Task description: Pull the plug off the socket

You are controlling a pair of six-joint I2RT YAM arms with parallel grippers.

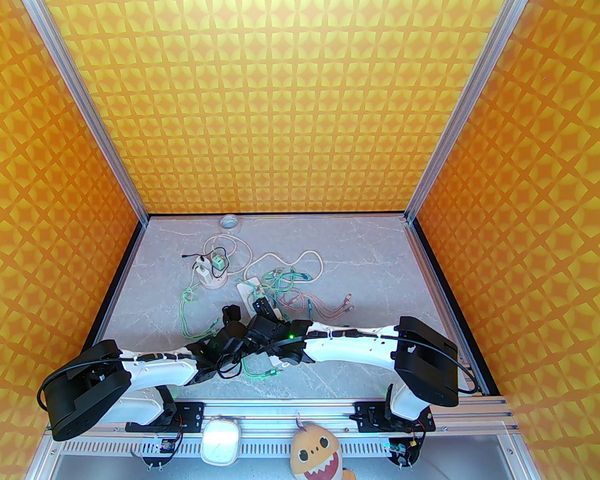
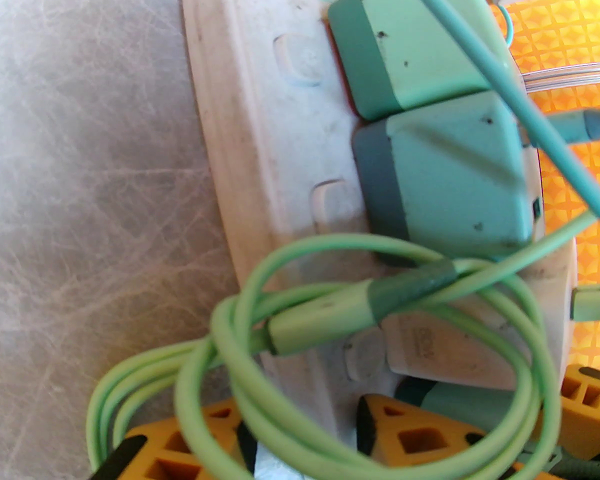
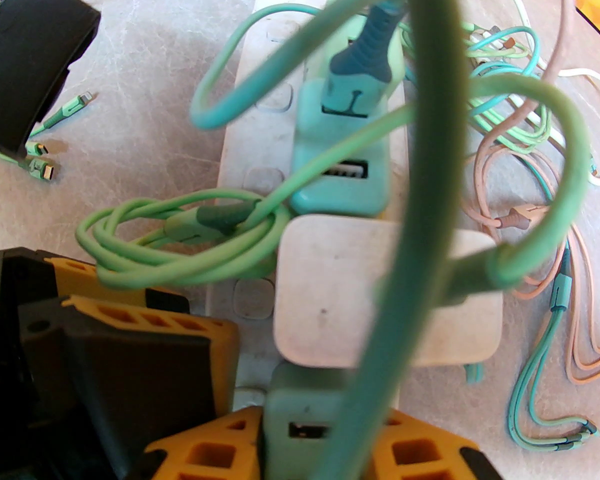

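The socket is a long white power strip (image 1: 248,288) (image 2: 260,168) (image 3: 260,133) lying flat mid-table with several chargers plugged in. Nearest me is a teal plug (image 3: 300,418), and my right gripper (image 3: 310,448) (image 1: 265,318) is shut on it, a yellow finger (image 3: 420,453) against each side. Above it sit a white charger (image 3: 330,288) and two teal chargers (image 2: 445,188). My left gripper (image 2: 295,448) (image 1: 240,333) is at the strip's near left edge, fingers (image 2: 170,448) narrowly apart with the strip's rim and a green cable loop (image 2: 330,318) between; contact is unclear.
Tangled green, teal and pink cables (image 3: 555,248) spread to the strip's right. A thick teal cable (image 3: 430,168) hangs across the right wrist view. A round white adapter with a green charger (image 1: 215,273) stands at the back left. Loose connectors (image 3: 40,163) lie left.
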